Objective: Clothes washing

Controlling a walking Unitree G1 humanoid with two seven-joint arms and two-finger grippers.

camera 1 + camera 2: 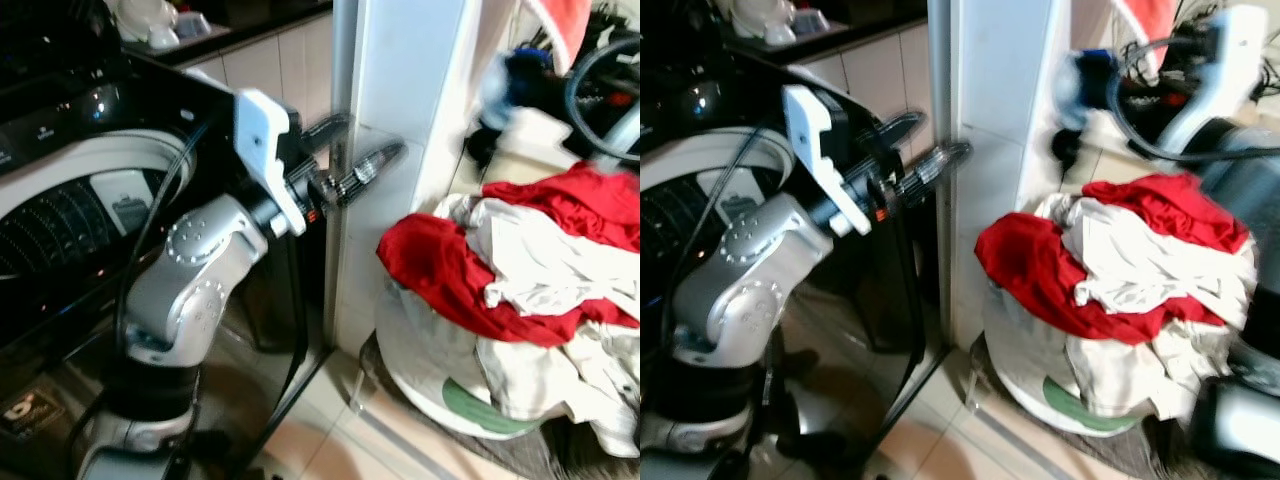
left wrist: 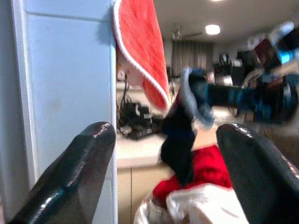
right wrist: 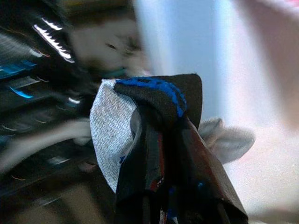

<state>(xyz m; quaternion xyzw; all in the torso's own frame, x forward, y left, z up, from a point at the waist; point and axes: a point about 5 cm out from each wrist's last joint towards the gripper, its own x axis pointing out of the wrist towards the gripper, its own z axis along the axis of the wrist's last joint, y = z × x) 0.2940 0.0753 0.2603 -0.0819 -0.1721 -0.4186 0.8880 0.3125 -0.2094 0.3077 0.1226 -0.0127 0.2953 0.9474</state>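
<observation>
The right gripper [image 3: 161,121] is clamped on a dark blue garment [image 3: 140,116], raised above the heaped laundry basket [image 1: 440,380] of red and white clothes [image 1: 520,260]; blur hides detail. The left gripper [image 1: 355,155], fingers apart, hangs beside the open washing machine [image 1: 70,190], holding nothing

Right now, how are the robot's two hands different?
The left hand is open and holds nothing, while the right hand is shut on a dark blue cloth. The left hand is up beside the white pillar by the washing machine; the right hand is raised above the laundry basket. Both have two black fingers.
</observation>
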